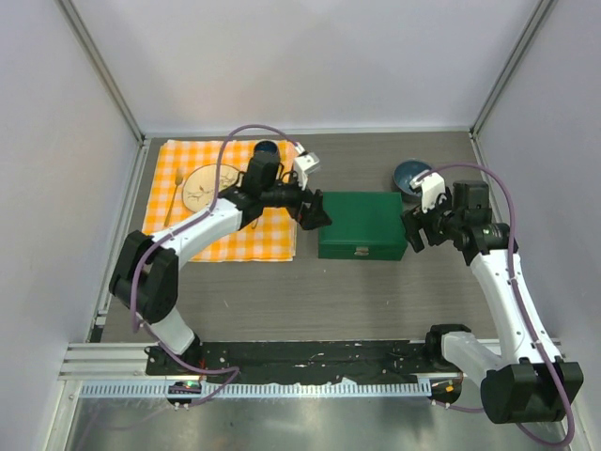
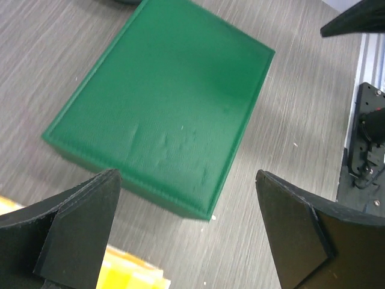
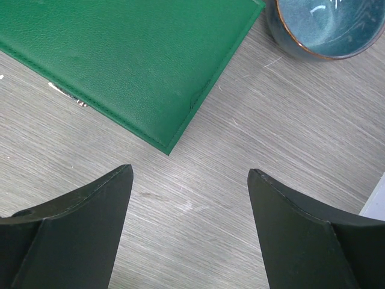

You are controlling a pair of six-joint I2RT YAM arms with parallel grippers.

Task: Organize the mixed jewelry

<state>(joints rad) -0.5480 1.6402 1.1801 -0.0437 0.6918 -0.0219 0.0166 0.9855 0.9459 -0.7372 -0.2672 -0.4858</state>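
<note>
- Left gripper [image 1: 316, 214], jaws apart, is hovering at the closed green box's [image 1: 362, 225] nine o'clock edge.
- Right gripper [image 1: 414, 230], jaws apart, is hovering at its three o'clock edge.
- No jewelry is showing.

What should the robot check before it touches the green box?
1. Lid of the flat green leather-look box: shut, so nothing inside shows. Ok to open.
2. Left end effector: open, empty, hovering near the box's corner. Ok.
3. Right end effector: open, empty, over bare grey wood-grain table beside the box. Ok.
4. Small metal clasp on the box's front edge: visible, but whether it is latched, cannot tell.
5. Round blue glazed bowl: close to the box's corner, could be bumped. Watch it.
6. Jewelry pieces: none visible. Cannot tell where they are.
</note>
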